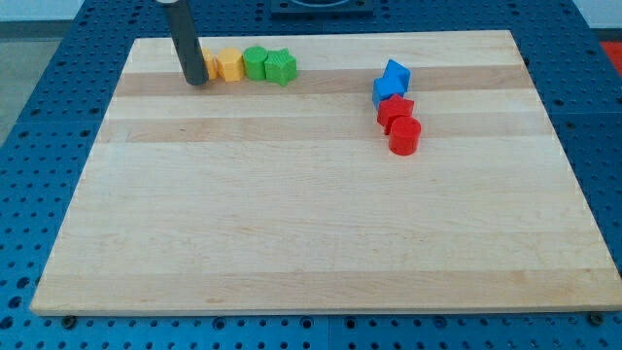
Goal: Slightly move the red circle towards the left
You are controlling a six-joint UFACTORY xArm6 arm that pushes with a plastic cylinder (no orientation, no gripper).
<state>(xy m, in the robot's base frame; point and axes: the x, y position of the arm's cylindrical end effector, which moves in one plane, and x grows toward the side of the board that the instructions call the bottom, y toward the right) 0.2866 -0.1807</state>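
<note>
The red circle [404, 135] lies on the wooden board [311, 214] at the view's upper right. It touches a red star-like block [394, 111] just above it. Above those sit two blue blocks [391, 81] pressed together. My tip [196, 81] is far off at the view's upper left, at the left end of a row of blocks. It stands in front of a yellow block [210, 67] and partly hides it. A wide stretch of board separates my tip from the red circle.
Along the top edge runs a row: the partly hidden yellow block, a second yellow block [229, 65], a green block [255, 62] and a green star-like block [281, 67]. A blue perforated table [39, 146] surrounds the board.
</note>
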